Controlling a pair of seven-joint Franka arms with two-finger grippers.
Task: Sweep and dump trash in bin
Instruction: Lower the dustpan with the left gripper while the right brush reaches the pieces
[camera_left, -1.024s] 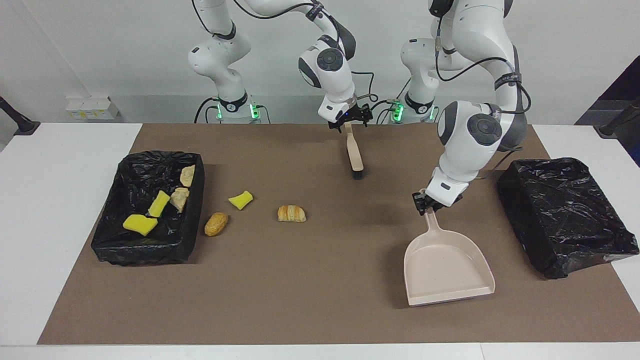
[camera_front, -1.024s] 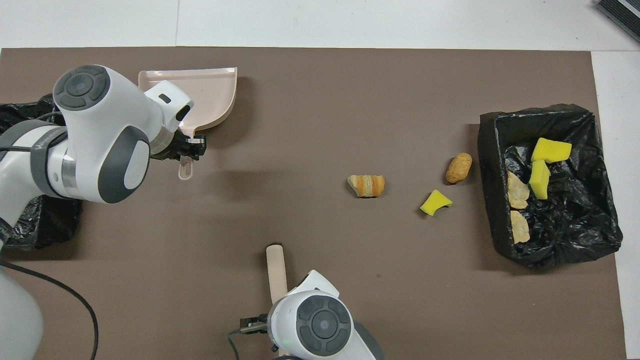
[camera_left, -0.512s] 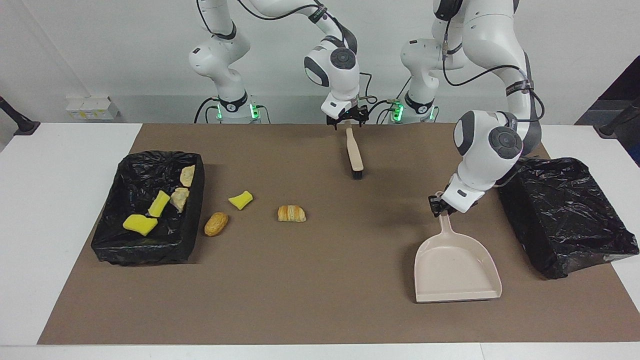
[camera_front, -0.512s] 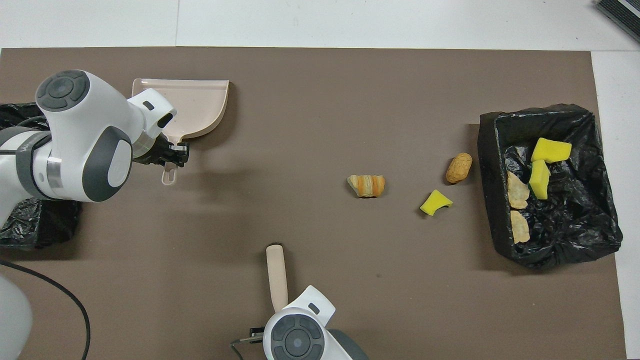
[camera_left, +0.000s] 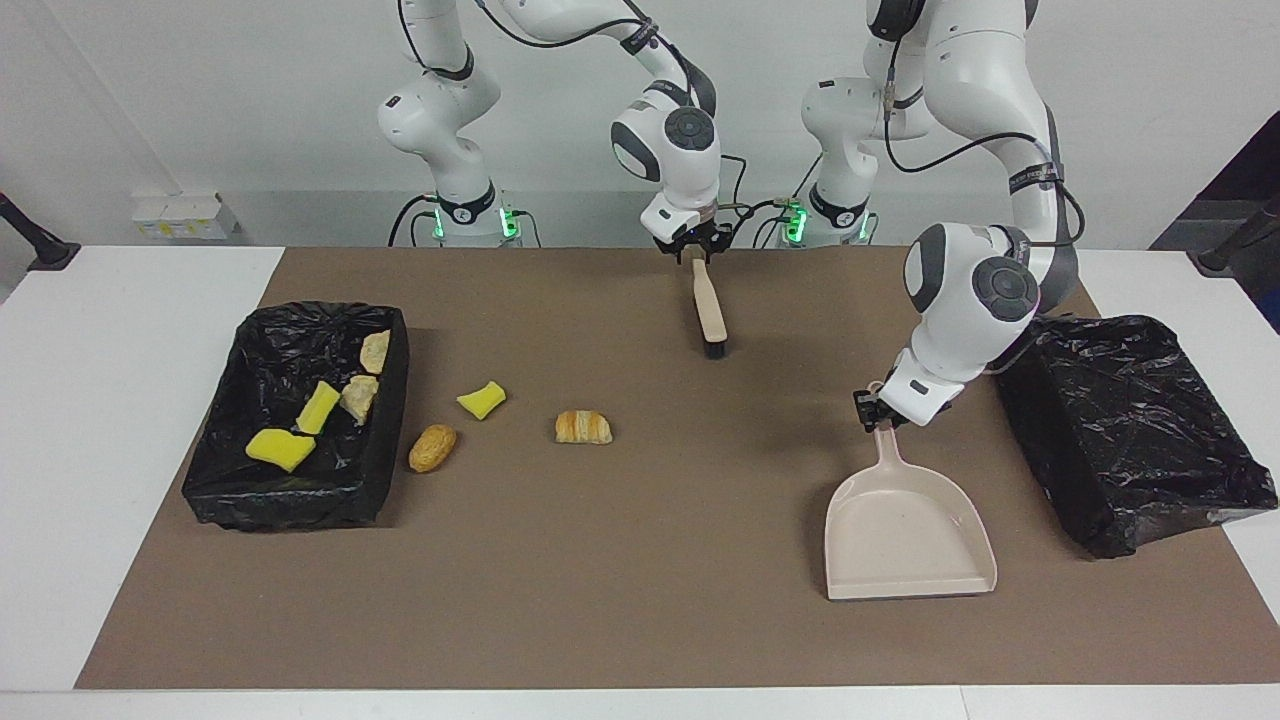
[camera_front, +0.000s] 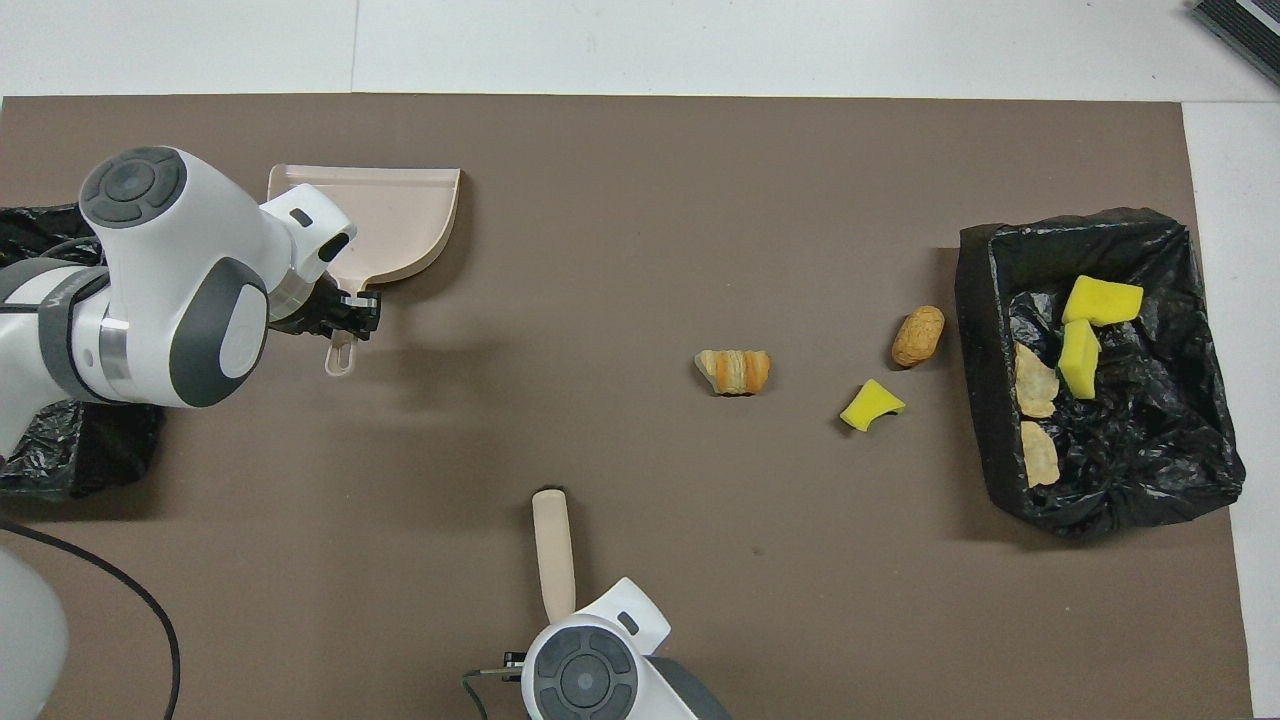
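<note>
Facing view: left gripper (camera_left: 876, 420) clamped on dustpan (camera_left: 908, 530) handle. Right gripper (camera_left: 693, 250) at brush (camera_left: 709, 310) handle, grip unclear. Trash (camera_left: 583, 427) scattered beside bin (camera_left: 385, 440).

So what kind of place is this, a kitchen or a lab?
Probably a robot lab: two white arms bolted at a white table, a plain brown mat, and staged props such as a dustpan and a bag-lined bin.

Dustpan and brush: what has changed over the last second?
The left gripper shifted the dustpan by its handle only slightly, beside the left arm's bin. The right gripper closed in on the brush handle's end. The trash pieces stayed put.
</note>
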